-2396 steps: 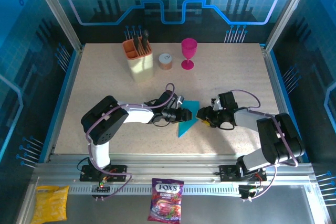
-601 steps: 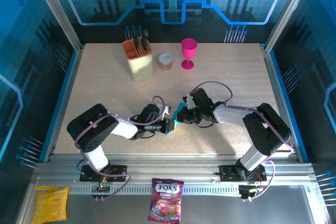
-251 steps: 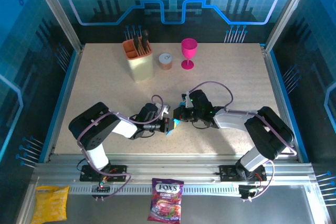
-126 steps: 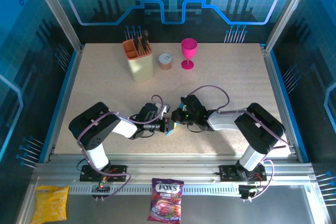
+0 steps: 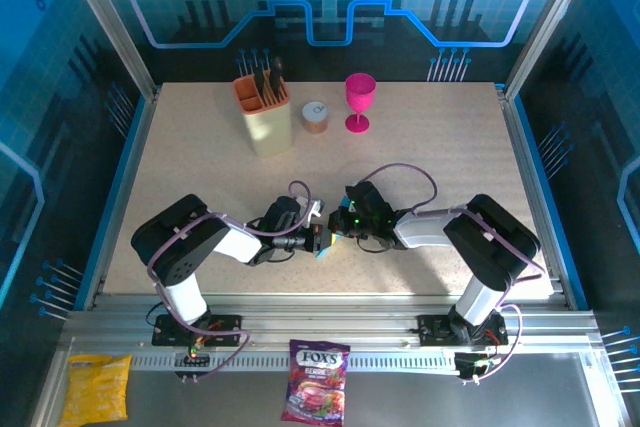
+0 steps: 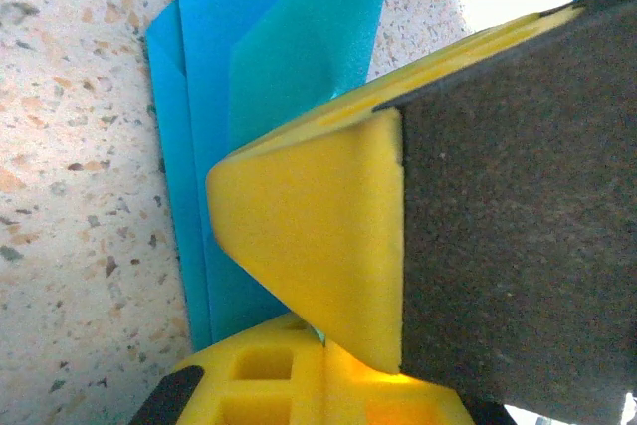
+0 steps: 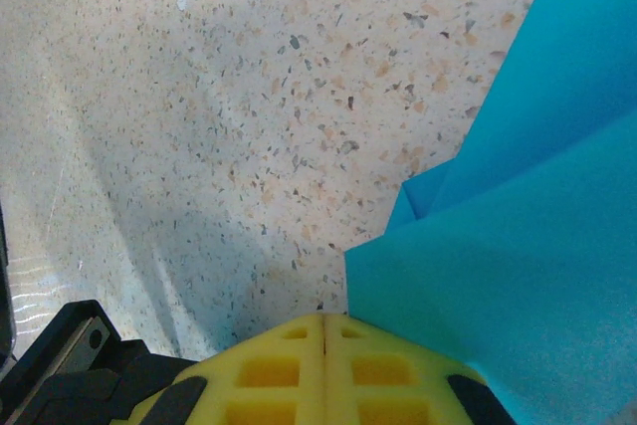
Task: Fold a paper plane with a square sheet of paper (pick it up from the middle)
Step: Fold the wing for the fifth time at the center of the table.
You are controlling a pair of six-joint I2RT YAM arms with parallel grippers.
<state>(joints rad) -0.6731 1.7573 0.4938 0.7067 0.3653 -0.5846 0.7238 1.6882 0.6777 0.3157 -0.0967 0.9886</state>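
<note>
The square sheet of paper (image 5: pixel 322 249) is folded into cyan-blue layers and lies low on the speckled table, mostly hidden between the two gripper tips. My left gripper (image 5: pixel 318 241) is shut, and in the left wrist view the paper (image 6: pixel 259 47) runs into its yellow jaws (image 6: pixel 326 350). My right gripper (image 5: pixel 340 227) is shut too, and one of its yellow fingers (image 6: pixel 309 236) presses down on the folded layers. In the right wrist view the paper (image 7: pixel 518 246) overlaps the right side of the shut jaws (image 7: pixel 325 330). Whether the folds form a paper plane cannot be told.
At the back stand a beige utensil holder (image 5: pixel 263 112), a small can (image 5: pixel 315 116) and a pink goblet (image 5: pixel 359 100). A purple candy bag (image 5: pixel 316 395) and a yellow snack bag (image 5: pixel 97 388) lie on the metal ledge in front of the arm bases.
Over the last ten seconds my right gripper has slid left onto the paper at the left gripper's tip. The left gripper has stayed put for the last second, and less paper shows than before.
</note>
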